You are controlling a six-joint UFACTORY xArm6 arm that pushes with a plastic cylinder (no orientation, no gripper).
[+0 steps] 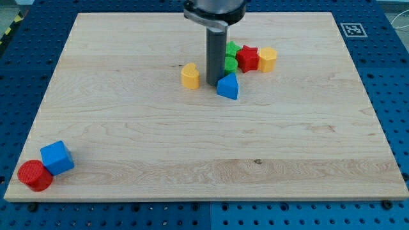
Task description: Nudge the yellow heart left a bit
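The yellow heart [190, 75] lies on the wooden board [128, 128] near the view's top centre. My tip [212, 85] stands just to the heart's right, a small gap apart from it. A blue triangle [228, 87] sits right beside the tip on its right side.
Behind the rod are a green block [231, 57], a red block [248, 59] and a yellow block [267, 59] in a cluster. A blue cube [57, 158] and a red cylinder [34, 176] sit at the board's bottom left corner.
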